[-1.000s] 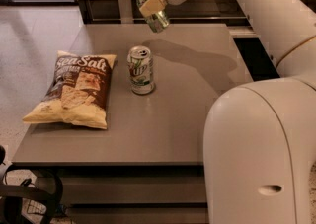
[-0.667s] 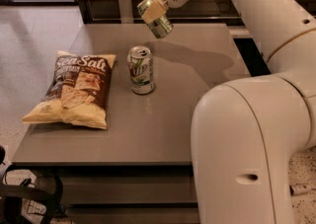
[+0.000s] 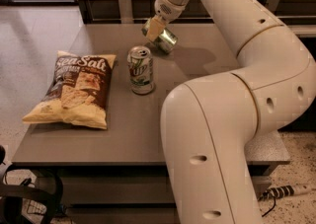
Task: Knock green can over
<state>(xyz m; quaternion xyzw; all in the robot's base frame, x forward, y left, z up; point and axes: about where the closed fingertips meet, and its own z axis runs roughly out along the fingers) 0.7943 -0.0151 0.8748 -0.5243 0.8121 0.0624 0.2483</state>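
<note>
Camera view, tool [image 3: 153,29] gripping tilted green can [image 3: 166,41]

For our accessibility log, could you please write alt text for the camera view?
The gripper holds the green can tipped sideways low over the far side of the table; a whiter can stands upright beside a chip bag.

table [image 3: 123,136]: chips [image 3: 74,90], can [image 3: 141,70]; end effector [image 3: 158,33] above

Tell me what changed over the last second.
The claw came down with the green can, from high at the far edge to low over the table, just behind the white can. The green can is tilted and still held. White can and chip bag stayed put.
</note>
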